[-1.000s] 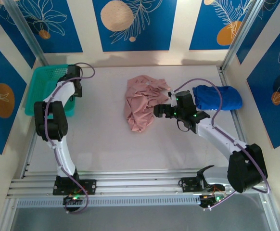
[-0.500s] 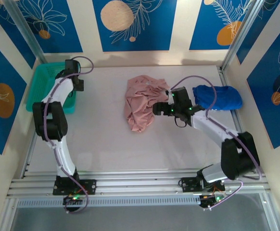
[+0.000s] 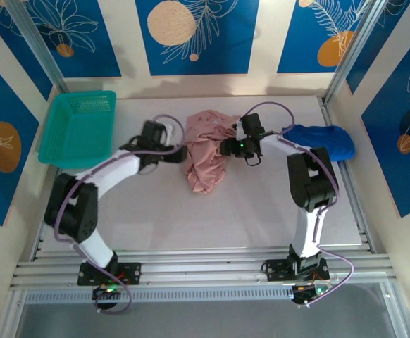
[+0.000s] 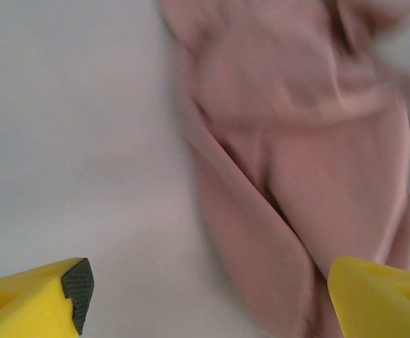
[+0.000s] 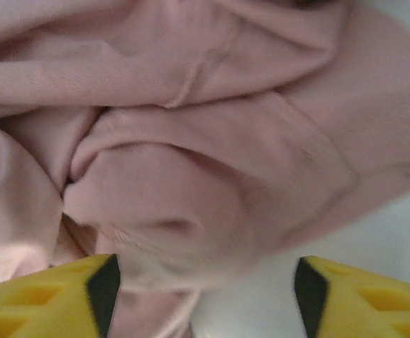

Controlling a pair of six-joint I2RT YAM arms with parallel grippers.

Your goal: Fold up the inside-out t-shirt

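From above, the pale desk (image 3: 156,211) sits inside an aluminium frame, between cream walls with blue panels of orange discs and white leaf outlines; a teal basket (image 3: 78,128) stands at the far left corner, its mesh floor in plain sight; the salmon-pink t-shirt (image 3: 206,158) lies crumpled near the middle of the far edge; a royal-blue garment (image 3: 325,141) is bunched at the far right edge; the left pincer (image 3: 175,153) is at the t-shirt's left side, the right pincer (image 3: 224,148) at its right side

Left wrist view: the left pincer (image 4: 205,282) is released, its yellow fingers (image 4: 29,303) wide apart over bare desk (image 4: 71,141) and the t-shirt's (image 4: 311,176) long folds

Right wrist view: the right pincer (image 5: 203,282) is released, jaws apart around a rounded fold of the t-shirt (image 5: 191,141); a strip of desk (image 5: 261,296) shows beside one finger
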